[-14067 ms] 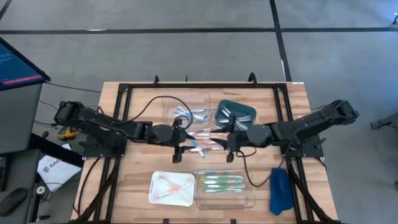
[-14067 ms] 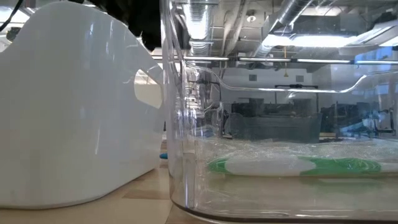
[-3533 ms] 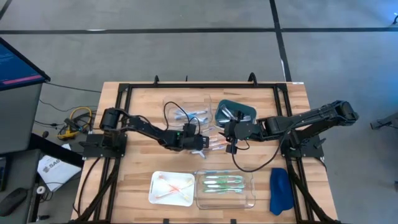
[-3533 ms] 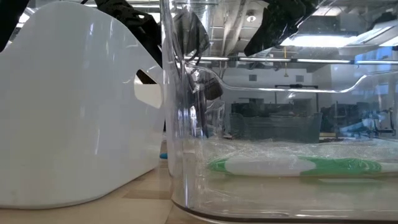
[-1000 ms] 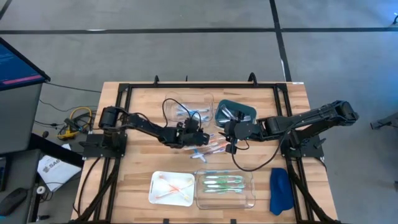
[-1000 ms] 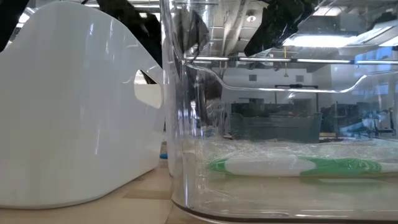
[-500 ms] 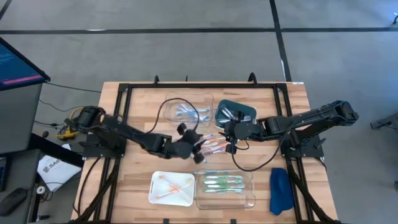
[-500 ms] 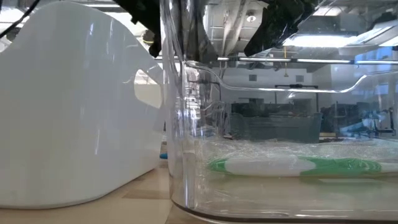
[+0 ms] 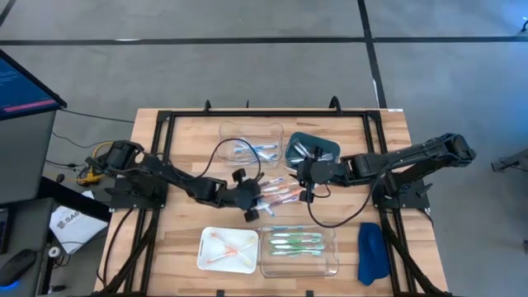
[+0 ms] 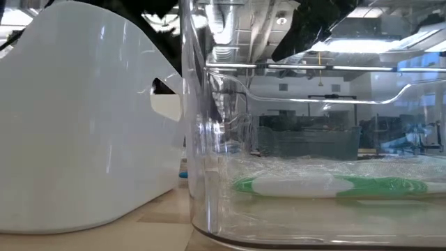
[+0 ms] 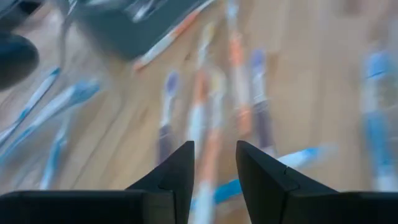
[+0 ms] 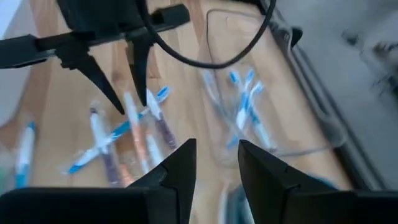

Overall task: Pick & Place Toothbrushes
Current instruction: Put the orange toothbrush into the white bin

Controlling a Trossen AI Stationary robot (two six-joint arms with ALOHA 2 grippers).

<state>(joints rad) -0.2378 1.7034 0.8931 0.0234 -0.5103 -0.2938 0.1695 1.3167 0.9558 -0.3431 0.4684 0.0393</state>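
A loose pile of toothbrushes (image 9: 278, 193), light blue, orange-pink and purple-ended, lies on the wooden table's middle. My left gripper (image 9: 257, 200) hangs open just above the pile's left end. In the right wrist view its two fingers (image 12: 102, 81) slant down over the brushes (image 12: 134, 134), with nothing between them. My right gripper (image 9: 299, 183) waits open above the pile's right end, also with nothing between its fingers. The left wrist view shows the pile (image 11: 211, 106) blurred beneath my left gripper (image 11: 214, 163).
At the far side stand a clear tray (image 9: 247, 132) with blue brushes and a dark teal tray (image 9: 316, 139). Near the front edge are a white tray (image 9: 206, 252) with orange-pink brushes and a clear tray (image 9: 332, 247) holding green ones (image 10: 327, 185). A blue cloth (image 9: 371, 252) lies at the front right.
My left gripper has come down over the left end of the pile, rolling about its own axis on the way. Its fingers have stayed open.
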